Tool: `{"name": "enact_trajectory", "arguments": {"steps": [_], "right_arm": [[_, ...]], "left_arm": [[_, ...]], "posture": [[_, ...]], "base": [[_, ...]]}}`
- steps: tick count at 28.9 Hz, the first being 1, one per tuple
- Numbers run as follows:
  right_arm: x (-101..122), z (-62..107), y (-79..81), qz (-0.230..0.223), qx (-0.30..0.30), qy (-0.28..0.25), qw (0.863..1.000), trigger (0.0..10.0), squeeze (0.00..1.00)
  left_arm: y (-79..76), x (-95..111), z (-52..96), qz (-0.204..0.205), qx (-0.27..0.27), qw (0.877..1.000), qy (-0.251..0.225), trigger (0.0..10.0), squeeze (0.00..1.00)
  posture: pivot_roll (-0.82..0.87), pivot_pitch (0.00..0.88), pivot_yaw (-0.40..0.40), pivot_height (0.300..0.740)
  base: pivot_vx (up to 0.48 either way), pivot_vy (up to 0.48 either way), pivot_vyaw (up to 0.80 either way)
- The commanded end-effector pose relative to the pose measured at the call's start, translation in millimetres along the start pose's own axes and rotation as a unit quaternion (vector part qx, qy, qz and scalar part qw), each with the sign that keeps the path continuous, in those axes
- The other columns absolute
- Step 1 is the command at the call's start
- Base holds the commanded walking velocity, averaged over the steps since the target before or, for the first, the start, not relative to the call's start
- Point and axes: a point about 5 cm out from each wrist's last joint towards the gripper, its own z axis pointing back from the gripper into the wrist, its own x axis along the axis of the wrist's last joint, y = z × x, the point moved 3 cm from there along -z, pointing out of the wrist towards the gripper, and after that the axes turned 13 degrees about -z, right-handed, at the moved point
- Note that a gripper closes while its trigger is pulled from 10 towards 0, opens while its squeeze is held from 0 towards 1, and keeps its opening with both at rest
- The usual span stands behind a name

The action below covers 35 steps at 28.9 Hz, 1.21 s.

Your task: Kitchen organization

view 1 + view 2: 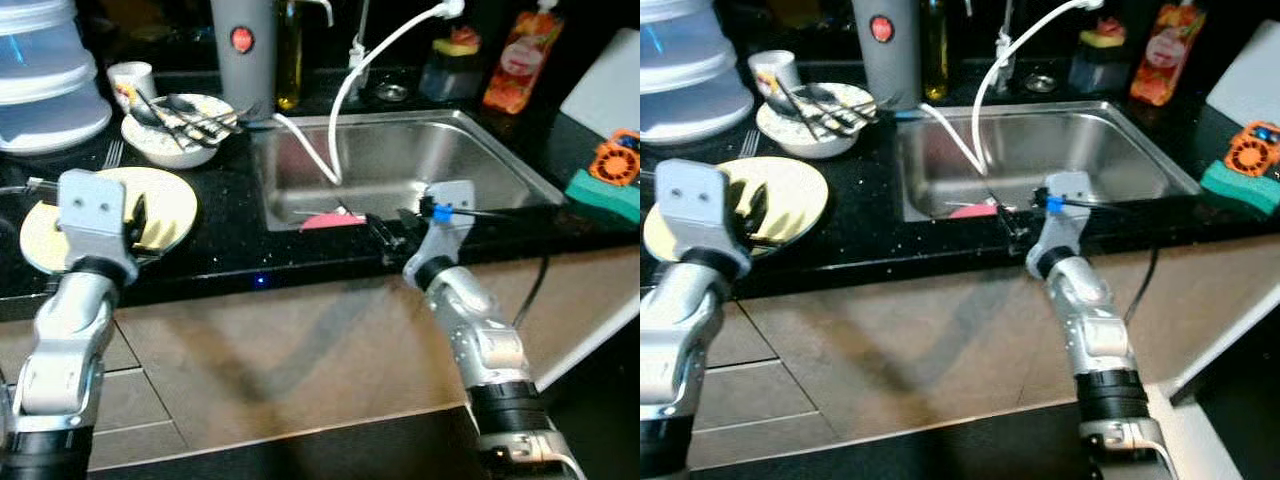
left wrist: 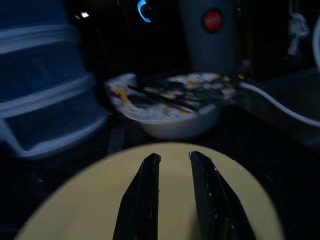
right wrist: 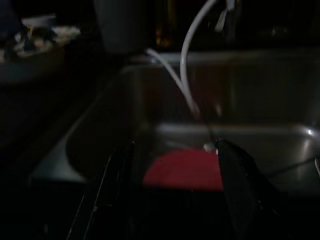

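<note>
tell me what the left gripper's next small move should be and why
Probably lower and close on the yellow plate. The left gripper hovers over its near part with fingers slightly apart and nothing between them, while the sink beside it is where dirty dishes likely go.

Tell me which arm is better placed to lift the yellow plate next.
Left, probably: the left gripper hovers over the plate; the right gripper is at the sink edge.

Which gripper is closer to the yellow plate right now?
Left. The left gripper hovers directly over the yellow plate; the right gripper is at the sink's front edge, well away.
</note>
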Motion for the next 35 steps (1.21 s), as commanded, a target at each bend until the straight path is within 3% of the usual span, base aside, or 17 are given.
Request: {"name": "enact_trajectory", "arguments": {"steps": [1,35], "right_arm": [[-4,0.6,4.3,-0.006,0.007,0.006,1.000,10.0,0.00],[-3,0.2,14.2,-0.043,0.028,-0.010,0.999,10.0,0.00]], "left_arm": [[2.8,-2,1.3,-0.009,0.001,1.000,0.009,10.0,0.00],[0.2,21,-2.5,0.012,-0.003,1.000,-0.016,10.0,0.00]], "posture": [[0.00,0.126,-0.024,0.740],[0.03,0.119,-0.007,0.740]], "base": [[0.281,0.000,0.00],[0.249,0.000,0.00]]}}
